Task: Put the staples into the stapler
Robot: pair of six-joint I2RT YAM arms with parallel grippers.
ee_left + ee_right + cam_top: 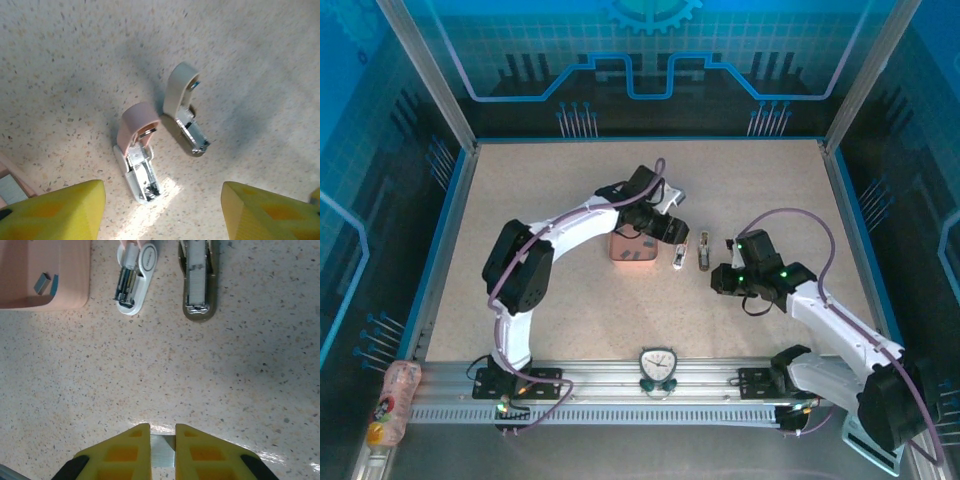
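The pink stapler [136, 277] lies open on the bench [210, 390] at the top of the frame, beside a pink tray [70, 290]. The right pincer [162, 432] is clamped on some staples [162, 452]. The left pincer [162, 187] hangs wide apart.

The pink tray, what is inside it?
Short grey staple strips lie in the tray's visible part; the rest is cut off or hidden under the left arm.
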